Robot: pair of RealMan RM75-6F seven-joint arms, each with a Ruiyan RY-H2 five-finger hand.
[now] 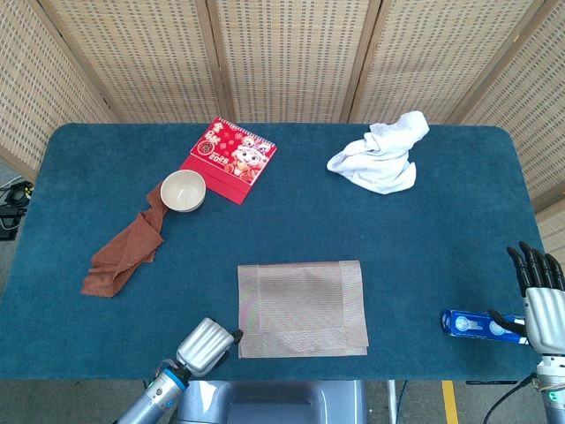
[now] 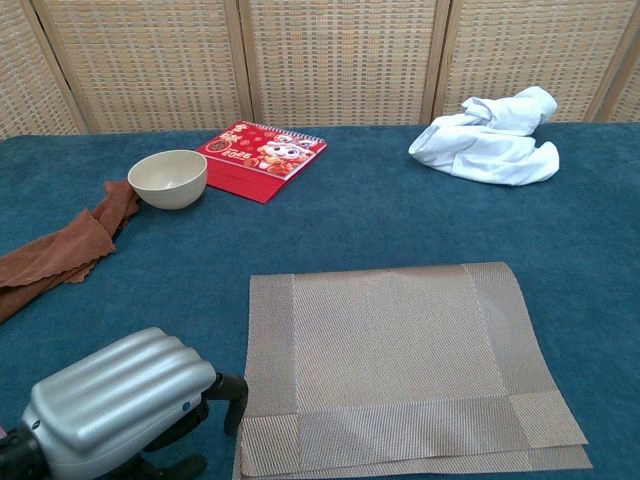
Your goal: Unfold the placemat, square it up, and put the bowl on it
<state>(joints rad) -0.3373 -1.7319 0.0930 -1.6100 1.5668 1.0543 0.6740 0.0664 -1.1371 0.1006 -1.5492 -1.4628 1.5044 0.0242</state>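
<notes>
Placemat (image 1: pixel 302 308) lies folded, layers showing at its near edge, near-centre on the blue counter (image 1: pixel 424 238). Bowl (image 1: pixel 184 190) sits upright far left, well apart from the mat, touching a brown cloth (image 1: pixel 125 253) and just beside a red calendar (image 1: pixel 229 159). Left robot hand (image 2: pixel 120 405) at the mat's near-left corner, fingers curled in, holding nothing; fingertip touching or just off the edge, can't tell. Right robot hand (image 1: pixel 540 296) at the near-right edge, fingers spread, empty, beside a blue tube (image 1: pixel 472 324). White cloth (image 1: pixel 381 153) far right.
</notes>
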